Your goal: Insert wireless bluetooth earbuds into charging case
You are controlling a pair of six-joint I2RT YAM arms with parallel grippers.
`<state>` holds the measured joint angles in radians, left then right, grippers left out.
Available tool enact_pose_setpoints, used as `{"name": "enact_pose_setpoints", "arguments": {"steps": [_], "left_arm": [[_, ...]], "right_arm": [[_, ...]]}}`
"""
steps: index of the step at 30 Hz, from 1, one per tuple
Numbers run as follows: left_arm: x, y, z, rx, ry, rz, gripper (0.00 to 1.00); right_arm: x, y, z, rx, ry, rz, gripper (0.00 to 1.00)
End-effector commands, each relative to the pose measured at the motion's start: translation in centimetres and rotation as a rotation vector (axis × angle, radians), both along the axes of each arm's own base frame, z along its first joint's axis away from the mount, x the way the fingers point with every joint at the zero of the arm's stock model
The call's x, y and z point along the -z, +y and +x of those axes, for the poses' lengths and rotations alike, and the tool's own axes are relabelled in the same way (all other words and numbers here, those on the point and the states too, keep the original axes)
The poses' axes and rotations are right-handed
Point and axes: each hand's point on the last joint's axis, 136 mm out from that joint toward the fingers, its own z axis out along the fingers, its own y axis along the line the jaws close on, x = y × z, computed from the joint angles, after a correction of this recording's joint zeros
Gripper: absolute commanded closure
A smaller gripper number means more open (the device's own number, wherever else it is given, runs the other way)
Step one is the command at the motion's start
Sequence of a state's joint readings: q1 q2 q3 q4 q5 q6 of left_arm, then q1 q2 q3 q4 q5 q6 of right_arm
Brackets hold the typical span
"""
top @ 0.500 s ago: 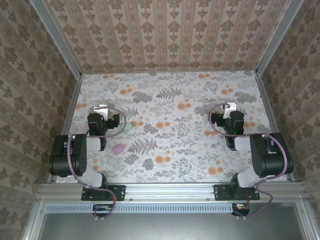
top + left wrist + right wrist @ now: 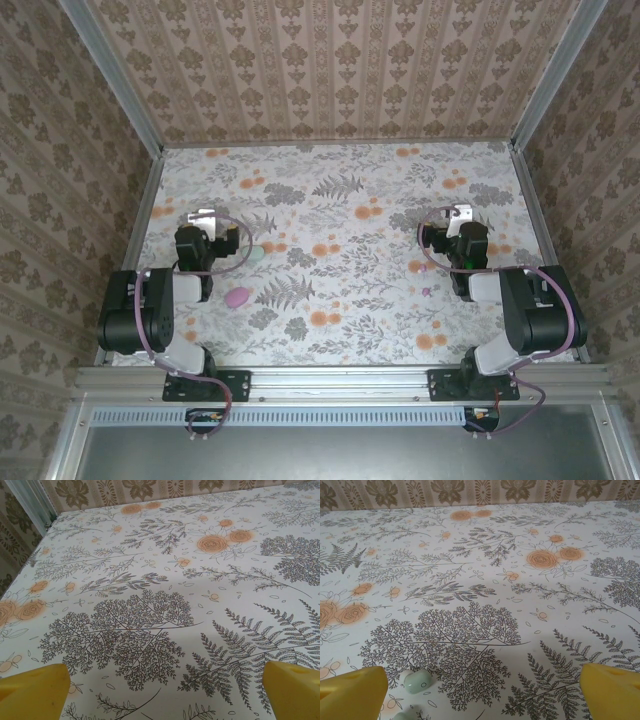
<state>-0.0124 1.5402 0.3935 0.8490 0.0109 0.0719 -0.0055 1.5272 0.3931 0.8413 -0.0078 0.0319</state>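
Note:
Two mint-green earbuds lie on the floral tablecloth: one earbud [image 2: 416, 680] just inside my right gripper's left finger, a second earbud [image 2: 400, 716] at the bottom edge. From above they read as a pale spot [image 2: 418, 266] left of the right wrist [image 2: 462, 243]. A mint-green rounded object [image 2: 257, 254], possibly the charging case, lies right of the left wrist [image 2: 205, 247]. My left gripper [image 2: 166, 672] is open over bare cloth. My right gripper [image 2: 484, 672] is open too, holding nothing.
A pink oval object [image 2: 237, 297] lies near the left arm. A tiny purple item [image 2: 427, 291] sits near the right arm. Patterned walls [image 2: 340, 70] and metal rails enclose the table on three sides.

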Motion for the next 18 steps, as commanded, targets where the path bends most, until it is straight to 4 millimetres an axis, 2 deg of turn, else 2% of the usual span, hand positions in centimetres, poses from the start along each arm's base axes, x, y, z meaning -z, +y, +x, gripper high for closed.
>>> {"name": "enact_pose_setpoints", "arguments": {"steps": [1, 18], "left_arm": [[-0.67, 0.10, 0.42, -0.008, -0.015, -0.016, 0.00], [-1.00, -0.33, 0.54, 0.029, -0.009, -0.030, 0.02]], "right_arm": [[-0.65, 0.02, 0.55, 0.005, -0.019, -0.001, 0.00], [-1.12, 0.34, 0.66, -0.016, -0.008, -0.006, 0.00]]}}
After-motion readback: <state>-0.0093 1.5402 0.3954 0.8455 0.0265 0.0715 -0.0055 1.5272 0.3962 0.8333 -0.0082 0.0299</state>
